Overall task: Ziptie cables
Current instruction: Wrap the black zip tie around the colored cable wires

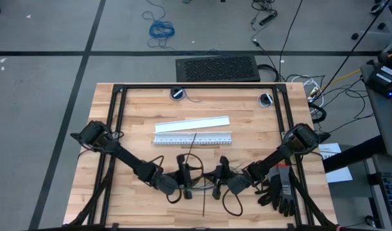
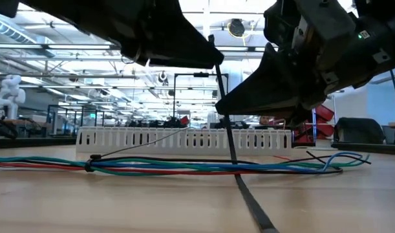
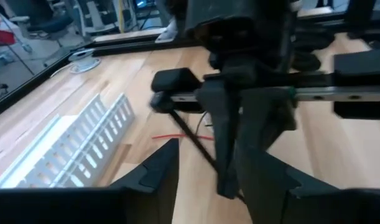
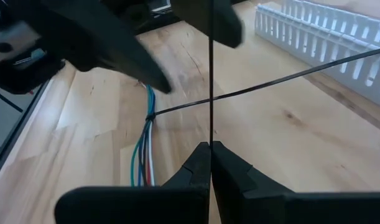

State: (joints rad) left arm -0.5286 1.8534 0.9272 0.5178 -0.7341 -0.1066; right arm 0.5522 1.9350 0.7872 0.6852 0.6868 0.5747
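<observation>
The cables (image 2: 184, 166), a loose bundle of thin blue, green, red and grey wires, lie flat on the worktop (image 1: 144, 109), just on the near side of the white slotted strip (image 2: 184, 138) as the low view looks across. One ziptie (image 4: 151, 116) is already cinched round the bundle near one end, and its long tail (image 4: 289, 78) slants up over the slotted strip.

Your right tool (image 4: 210, 152) is pressed together on a second ziptie (image 4: 211, 74), which it holds upright above the bundle. From there the strap runs down across the wires to the worktop.

Your left tool (image 3: 205, 165) is spread, its fingers on either side of the same strap, above the bundle and close to the right tool.

Expect the wires to be very light and limp; they will splay unless gathered. The strap is thin, springy and probably slick. Take hold of it near its free end and keep it taut as you loop it under the bundle.
</observation>
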